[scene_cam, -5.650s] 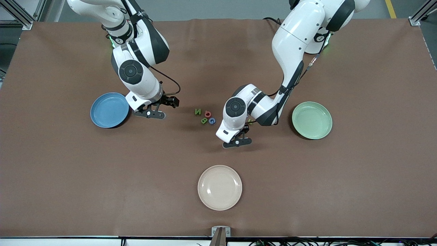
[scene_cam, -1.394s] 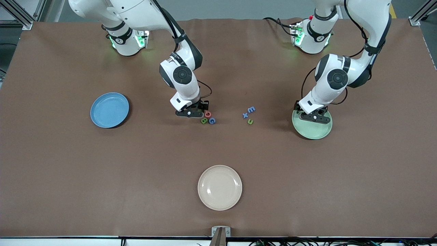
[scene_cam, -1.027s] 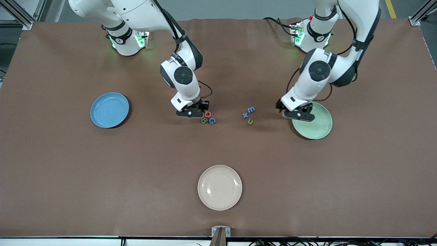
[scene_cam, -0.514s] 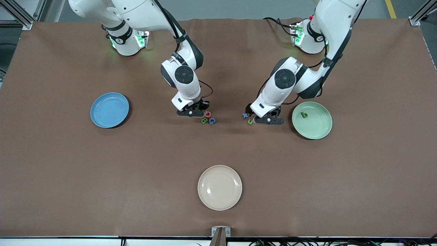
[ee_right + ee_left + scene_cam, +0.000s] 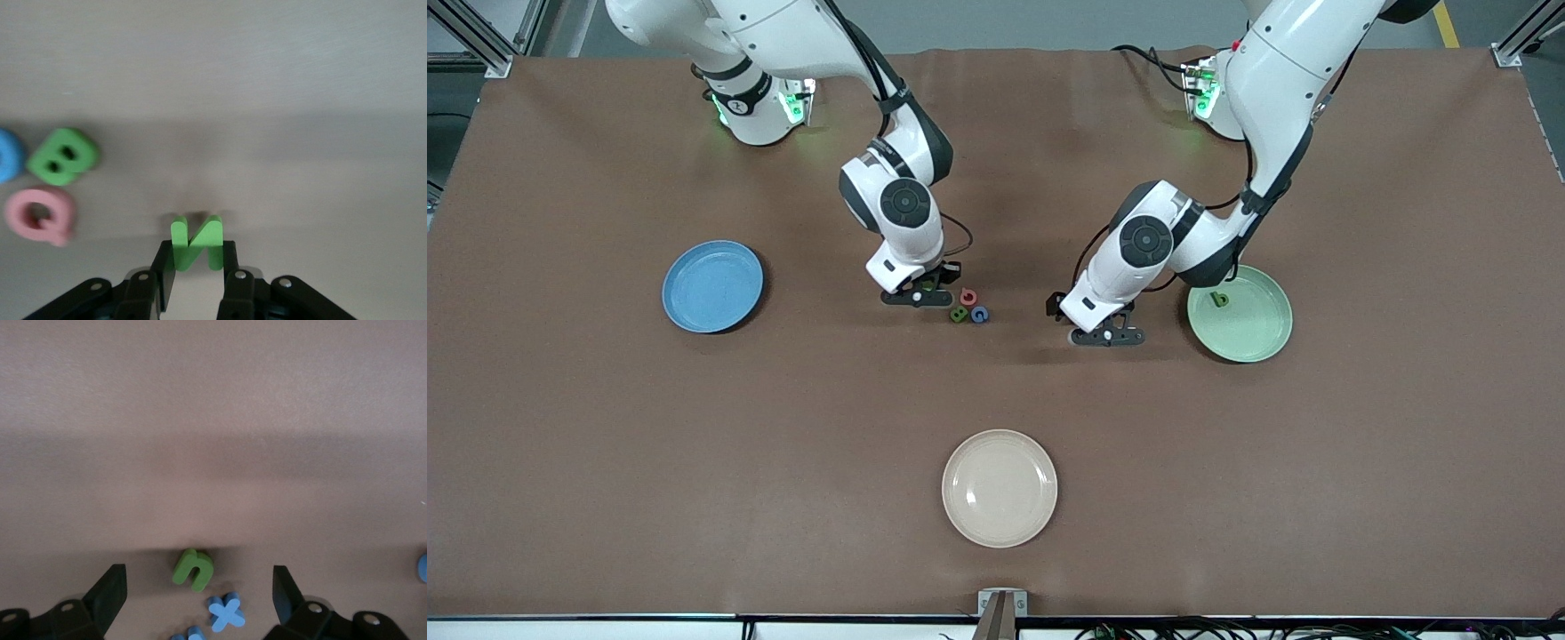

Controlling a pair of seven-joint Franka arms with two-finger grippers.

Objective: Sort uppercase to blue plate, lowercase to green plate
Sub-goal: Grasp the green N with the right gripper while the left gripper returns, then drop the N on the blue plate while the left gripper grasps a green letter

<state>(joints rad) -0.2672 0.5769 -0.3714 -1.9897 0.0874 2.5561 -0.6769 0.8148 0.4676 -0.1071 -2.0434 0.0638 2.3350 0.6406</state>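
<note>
My right gripper is shut on the green N, low over the table next to the pink Q, green B and blue G. My left gripper hangs open over the green u, blue x and the blue m at the frame's edge; the front view hides these under the hand. A green b lies in the green plate. The blue plate holds nothing.
A cream plate sits nearer the front camera, midway along the table. The blue plate is toward the right arm's end, the green plate toward the left arm's end. Brown mat covers the table.
The left gripper left the green plate, where the b now lies, and swung over the u, x and m. The right gripper closed on the N after moving down and away from the blue plate.
</note>
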